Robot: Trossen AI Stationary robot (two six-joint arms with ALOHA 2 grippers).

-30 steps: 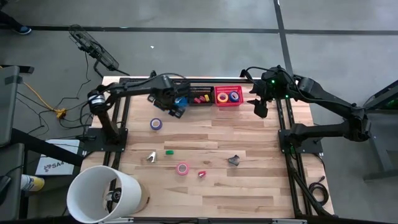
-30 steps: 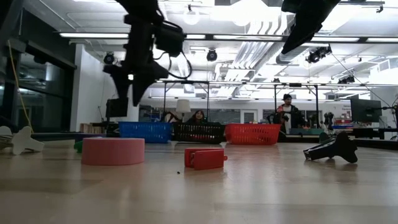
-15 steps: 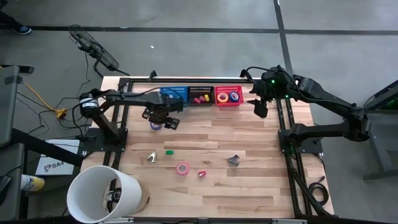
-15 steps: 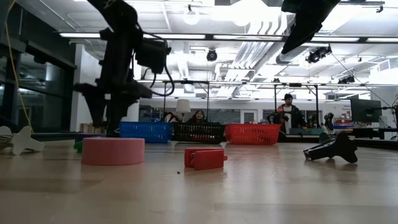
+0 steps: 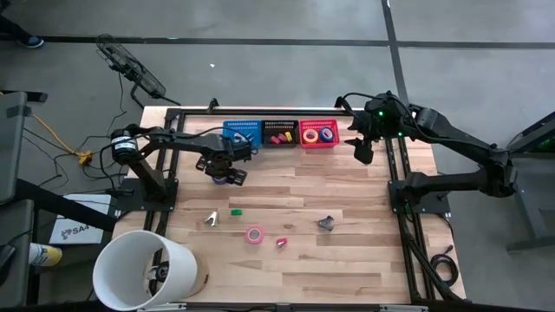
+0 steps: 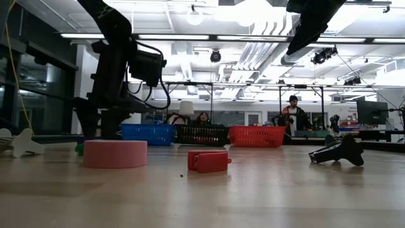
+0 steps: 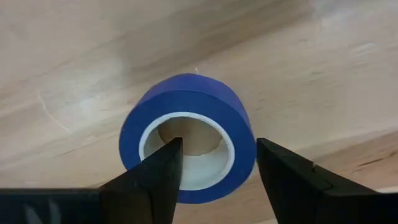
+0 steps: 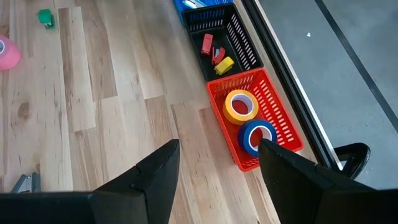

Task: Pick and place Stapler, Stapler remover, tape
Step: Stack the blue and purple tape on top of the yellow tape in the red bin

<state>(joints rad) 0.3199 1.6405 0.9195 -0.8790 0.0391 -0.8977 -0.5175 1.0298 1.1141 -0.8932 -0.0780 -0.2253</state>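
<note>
The left gripper's (image 7: 214, 165) fingers (image 7: 152, 180) stand spread astride the purple tape roll (image 7: 186, 146): one inside its open centre, one outside. The roll lies flat on the bench (image 7: 323, 74), hole upward.

The right gripper (image 5: 362, 152), fingers apart, hangs near the red basket (image 5: 318, 134).

Grey concrete floor (image 5: 286, 17) is surrounding the wooden desk (image 5: 347, 186). Long ceiling lights (image 6: 215, 36) are glowing above, and people (image 6: 292, 114) are sitting beyond among dark frames.

Purple tape roll (image 7: 187, 146) flat on table (image 7: 311, 74)

Two tape rolls (image 8: 247, 121) lie in the right-end basket (image 8: 283, 121); three baskets abreast.
</note>
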